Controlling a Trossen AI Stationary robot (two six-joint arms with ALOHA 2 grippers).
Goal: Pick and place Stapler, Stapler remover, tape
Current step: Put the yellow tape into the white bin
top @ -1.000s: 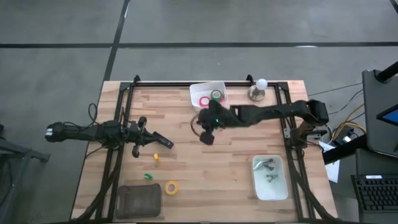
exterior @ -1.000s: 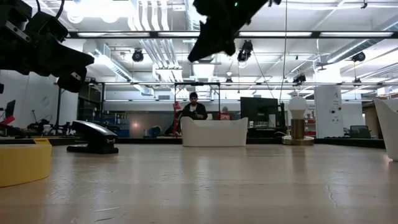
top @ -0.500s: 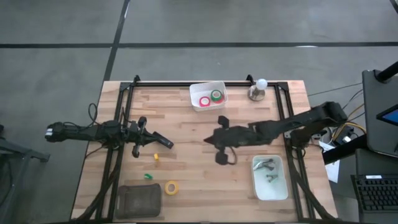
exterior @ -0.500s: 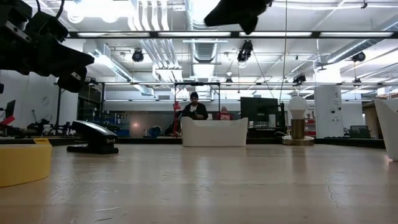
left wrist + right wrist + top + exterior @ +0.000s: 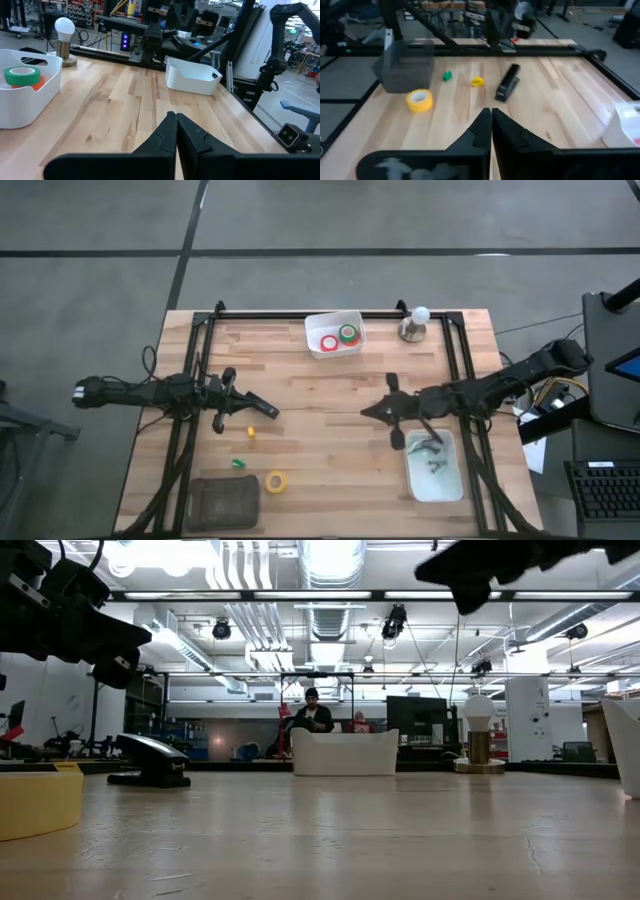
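The right claw (image 5: 368, 411), pinched together and empty, hangs above the counter (image 5: 310, 440) just beside the right-hand tray (image 5: 434, 466), while the left claw (image 5: 246, 399), also together, sits over the stapler (image 5: 508, 82), with the yellow tape (image 5: 275, 480) near the front edge.

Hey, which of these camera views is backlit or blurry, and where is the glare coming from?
Low view: the ceiling lights glare, so both arms read as black silhouettes, and the near yellow tape roll looks soft. Right wrist view: the arm's own right tool is sharp, while the stapler farther off is smeared. High view: even light, faint shadows.
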